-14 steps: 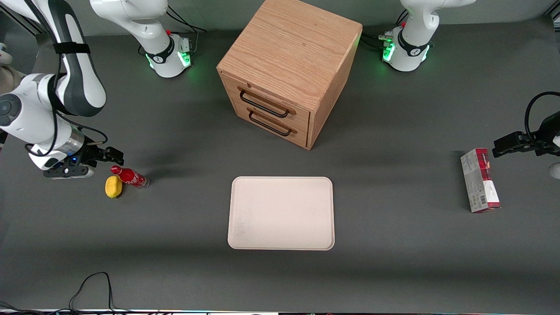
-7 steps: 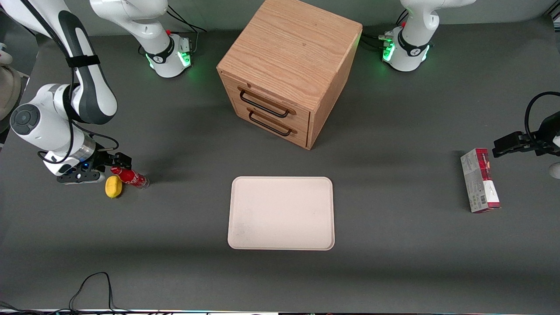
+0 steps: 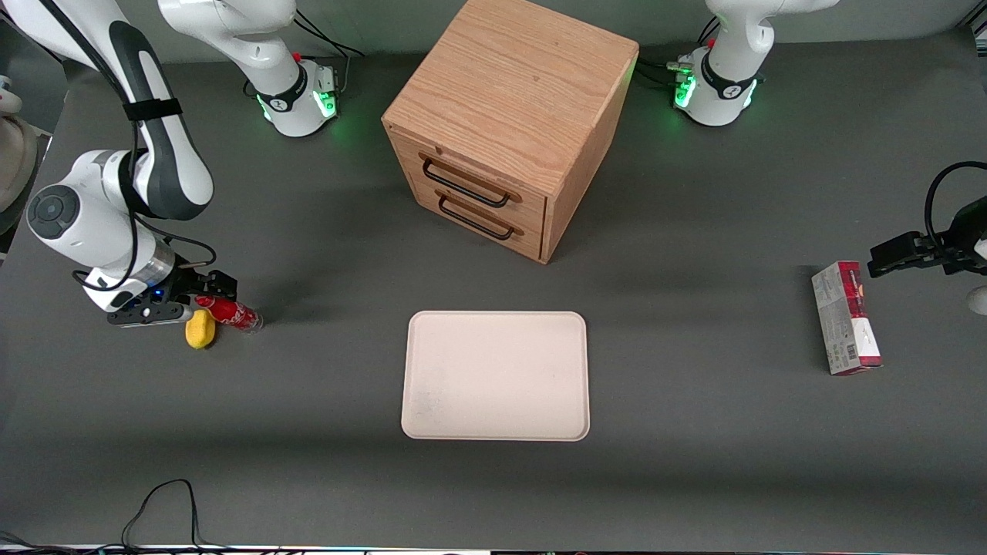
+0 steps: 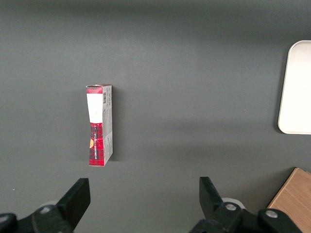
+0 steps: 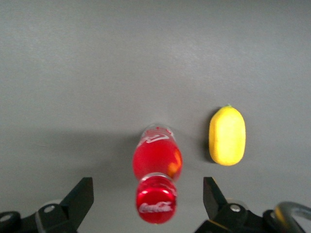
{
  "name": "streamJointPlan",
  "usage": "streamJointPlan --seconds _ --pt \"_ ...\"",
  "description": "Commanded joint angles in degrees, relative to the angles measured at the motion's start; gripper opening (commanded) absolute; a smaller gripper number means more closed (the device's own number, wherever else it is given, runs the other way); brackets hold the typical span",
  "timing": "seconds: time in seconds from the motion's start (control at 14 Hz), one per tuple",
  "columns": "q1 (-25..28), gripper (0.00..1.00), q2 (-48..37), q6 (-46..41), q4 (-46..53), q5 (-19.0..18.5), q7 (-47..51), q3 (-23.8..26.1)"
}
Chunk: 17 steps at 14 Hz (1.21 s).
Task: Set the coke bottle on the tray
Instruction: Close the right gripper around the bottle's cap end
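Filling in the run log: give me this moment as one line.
phase: pre-grasp | gripper: open, above upright coke bottle | lemon: beside bottle | tray: bare

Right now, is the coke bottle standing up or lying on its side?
Standing upright. The right wrist view looks down on the coke bottle, cap toward the camera, base on the table, between the open gripper fingers, beside the lemon.

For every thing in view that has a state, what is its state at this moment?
coke bottle: upright on the table, cap on, not gripped
pincer: open, fingers on either side of the bottle's cap
tray: nothing on it
cabinet: both drawers shut
carton: lying flat
lemon: lying beside the bottle
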Motion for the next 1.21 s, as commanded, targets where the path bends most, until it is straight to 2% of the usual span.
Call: streamJointPlan --seconds 0.0,0.43,0.5,0.57,0.71,0.93,1.0,1.14 --pt "0.3 1.0 0.6 0.7 0.5 0.5 -2.7 -0.2" --pt "0.1 1.0 0.8 1.0 0.5 0.6 -3.1 -0.5" --pt "0.1 0.97 0.8 0.8 0.5 0.6 -3.1 -0.6" --pt "0.1 0.84 0.8 0.7 0.5 0.5 -3.1 -0.6" --pt "0.1 0.51 0.8 0.6 0.5 0.5 -3.1 -0.6" --pt "0.1 0.17 0.6 0.5 0.5 0.5 -3.1 -0.6" --pt "0.1 0.11 0.6 0.5 0.5 0.5 -3.1 -0.6" --pt "0.1 0.1 0.5 -0.3 0.6 0.5 -3.1 -0.7"
